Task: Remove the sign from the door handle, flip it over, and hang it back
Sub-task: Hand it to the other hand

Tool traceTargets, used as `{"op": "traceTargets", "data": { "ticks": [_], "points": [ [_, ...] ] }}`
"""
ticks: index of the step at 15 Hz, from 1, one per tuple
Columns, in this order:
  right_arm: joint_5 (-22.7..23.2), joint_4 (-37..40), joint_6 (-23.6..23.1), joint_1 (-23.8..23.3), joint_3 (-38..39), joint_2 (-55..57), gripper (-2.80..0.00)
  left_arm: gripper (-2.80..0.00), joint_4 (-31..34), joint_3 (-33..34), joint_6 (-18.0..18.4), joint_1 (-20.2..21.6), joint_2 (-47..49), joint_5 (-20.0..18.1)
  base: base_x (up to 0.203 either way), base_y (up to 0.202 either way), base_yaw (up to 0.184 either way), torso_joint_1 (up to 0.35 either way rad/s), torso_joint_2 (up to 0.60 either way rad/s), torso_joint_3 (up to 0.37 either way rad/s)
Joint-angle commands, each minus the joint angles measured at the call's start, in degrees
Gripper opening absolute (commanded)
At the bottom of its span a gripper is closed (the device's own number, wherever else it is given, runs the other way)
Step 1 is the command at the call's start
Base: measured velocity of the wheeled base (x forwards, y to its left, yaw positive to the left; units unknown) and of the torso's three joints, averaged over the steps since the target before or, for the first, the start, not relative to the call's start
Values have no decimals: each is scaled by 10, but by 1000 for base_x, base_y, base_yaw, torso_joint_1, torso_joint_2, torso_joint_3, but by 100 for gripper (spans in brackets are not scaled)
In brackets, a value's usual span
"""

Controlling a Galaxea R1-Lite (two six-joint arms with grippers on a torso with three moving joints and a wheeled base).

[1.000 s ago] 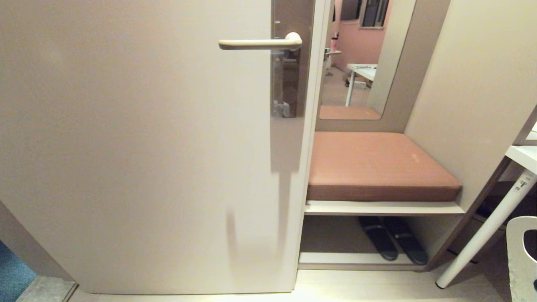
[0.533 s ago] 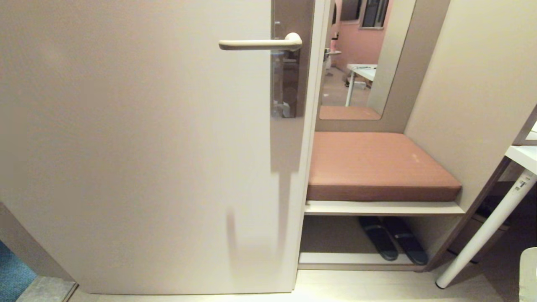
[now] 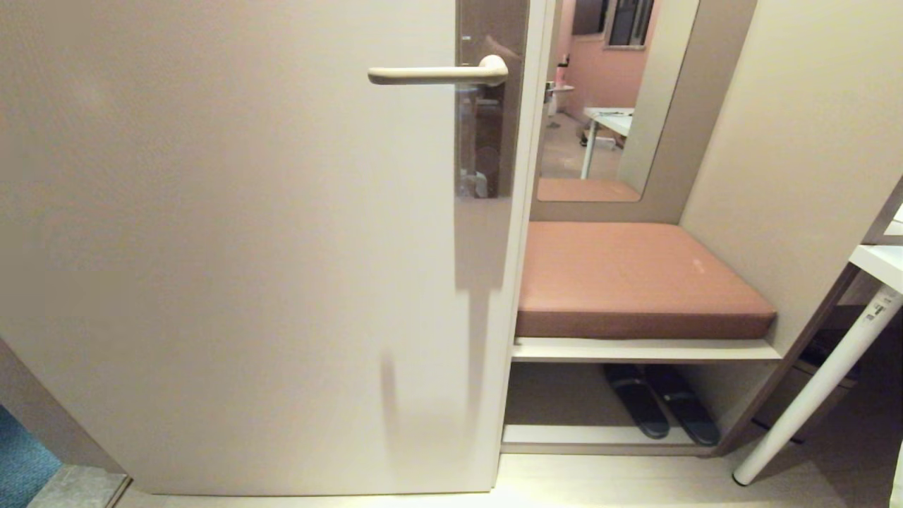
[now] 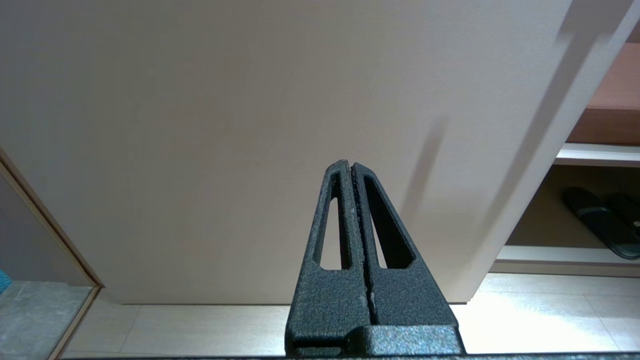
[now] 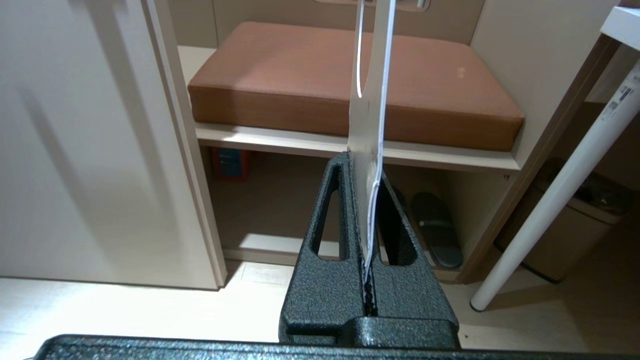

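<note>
Door handle [image 3: 437,73] bare, nothing hanging on it; lever points to the robot's left off its backplate [image 3: 492,99], close to the door's free edge. Door [image 3: 233,247] is a plain cream slab, stands ajar, edge running down beside the bench nook.

Sign [image 5: 372,85] is off the handle, clenched edge-on in the right gripper [image 5: 366,172]. Seen thin side only, pale with a white rim, sticking straight out past the fingertips in front of the cushion [image 5: 350,85]. Face and lettering not readable from this angle; a cutout curve probably shows near its far end. In the head view only a pale sliver at the lower right corner shows, likely the sign.

Left gripper [image 4: 351,167] clamped shut on nothing, low in front of the door's lower part, clear of it.

Room: brown cushion on a white shelf [image 3: 645,349], dark slippers [image 3: 659,409] underneath, mirror [image 3: 600,99] above. White table leg [image 3: 811,395] slants at the right, tight on that side. Pale floor [image 3: 600,480] open before the nook. Right wrist view alone shows a bin [image 5: 575,235] behind the leg and a blue-orange box [image 5: 230,162] under the shelf.
</note>
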Motion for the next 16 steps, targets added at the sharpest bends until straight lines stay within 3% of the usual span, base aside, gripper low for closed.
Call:
{"op": "traceTargets", "data": {
  "ticks": [1,16],
  "points": [
    [0,0,-1,0,0,0,-280,-280,0,0,0,0,1,0,0,0,0,0,0,0],
    [0,0,-1,0,1,0,-280,-280,0,0,1,0,1,0,0,0,0,0,0,0]
  ]
}}
